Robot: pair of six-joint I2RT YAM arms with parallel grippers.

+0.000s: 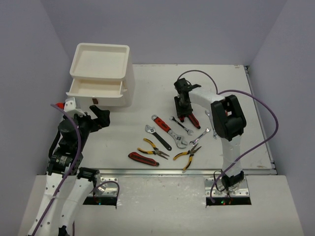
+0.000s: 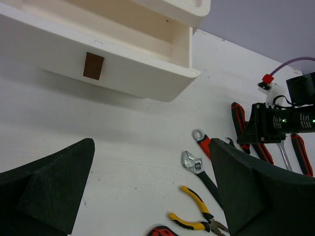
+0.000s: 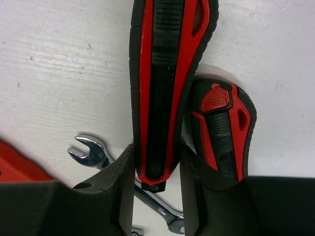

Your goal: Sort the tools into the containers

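Observation:
The white containers [image 1: 101,73] stand at the back left, a shallow tray [image 1: 101,59] on top and one drawer [image 1: 96,91] pulled open below it. Several tools lie mid-table. My right gripper [image 1: 184,112] is shut on a red-and-black utility knife, low at the table; another utility knife [image 3: 224,128] lies outside the right finger. My left gripper [image 1: 101,118] is open and empty in front of the drawer. In the left wrist view the left gripper [image 2: 152,172] faces the drawer [image 2: 147,78] and its dark handle [image 2: 93,66].
On the table lie a red-handled adjustable wrench [image 1: 161,124], a black-handled one [image 1: 157,136], two yellow-and-black pliers [image 1: 152,150] [image 1: 186,156], another red-and-black utility knife [image 1: 142,158] and slim silver wrenches [image 1: 181,125] [image 1: 199,136]. One silver wrench [image 3: 91,152] runs under the right fingers.

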